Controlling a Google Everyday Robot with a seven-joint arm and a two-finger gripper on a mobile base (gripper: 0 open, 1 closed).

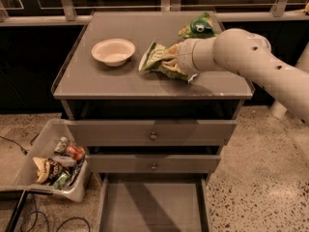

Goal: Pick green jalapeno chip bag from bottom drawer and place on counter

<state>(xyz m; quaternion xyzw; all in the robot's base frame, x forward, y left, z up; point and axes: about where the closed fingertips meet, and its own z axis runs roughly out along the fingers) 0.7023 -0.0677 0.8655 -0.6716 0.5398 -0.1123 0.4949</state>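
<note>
Bag (153, 57) sits crumpled in the gripper (172, 62), which is clamped on its middle, low over the desk (120, 83), just right of the bowl (113, 51).

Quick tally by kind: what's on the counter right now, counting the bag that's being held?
Chip bags: 2, the green jalapeno chip bag gripped by the hand over the middle of the counter, and a brighter green bag at the back.
Bowls: 1, a white bowl.
Total: 3.
</note>
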